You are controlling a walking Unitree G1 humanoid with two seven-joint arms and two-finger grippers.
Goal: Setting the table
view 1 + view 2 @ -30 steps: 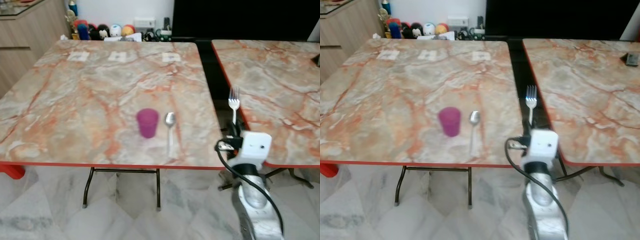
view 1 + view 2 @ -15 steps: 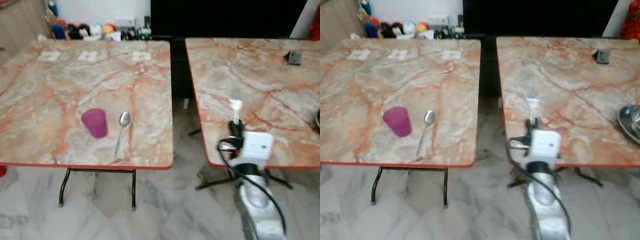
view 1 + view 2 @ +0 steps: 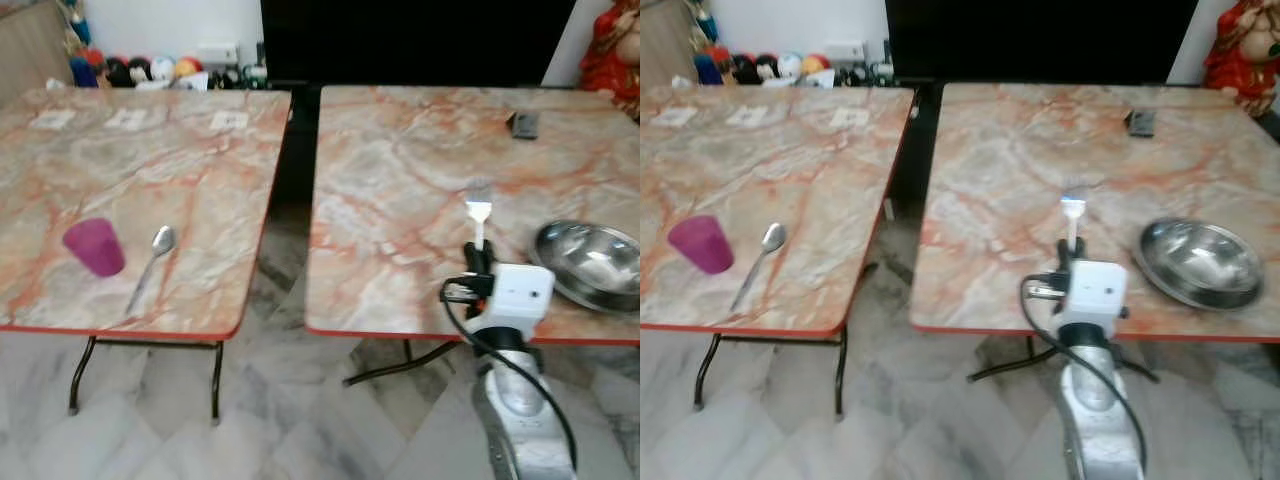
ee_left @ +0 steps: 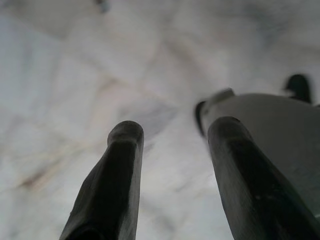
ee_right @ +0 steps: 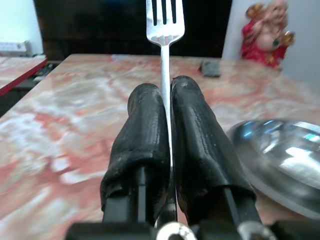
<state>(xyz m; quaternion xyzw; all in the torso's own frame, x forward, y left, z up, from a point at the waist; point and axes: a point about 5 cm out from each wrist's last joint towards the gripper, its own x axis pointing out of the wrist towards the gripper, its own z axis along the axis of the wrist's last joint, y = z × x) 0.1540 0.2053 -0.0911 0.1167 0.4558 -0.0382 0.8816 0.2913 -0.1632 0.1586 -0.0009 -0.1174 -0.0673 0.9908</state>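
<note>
My right gripper (image 5: pixel 167 130) is shut on a silver fork (image 3: pixel 478 205), held about level with its tines forward, near the front edge of the right marble table (image 3: pixel 400 180). A steel bowl (image 3: pixel 590 265) rests on that table just right of the fork. On the left marble table (image 3: pixel 150 170) a purple cup (image 3: pixel 94 247) stands beside a spoon (image 3: pixel 150 266). In the left wrist view my left gripper (image 4: pixel 172 135) hangs over the pale floor with its two black fingers (image 4: pixel 107 185) apart and nothing between them.
A dark gap (image 3: pixel 285 170) separates the two tables. A small dark object (image 3: pixel 523 124) lies far back on the right table. Three paper cards (image 3: pixel 128 119) lie at the back of the left table. A red figurine (image 3: pixel 612 45) stands at the far right.
The camera has swung to the right: the left table with cup and spoon slid leftward in view, and the right table with the steel bowl came into view. The fork stays gripped.
</note>
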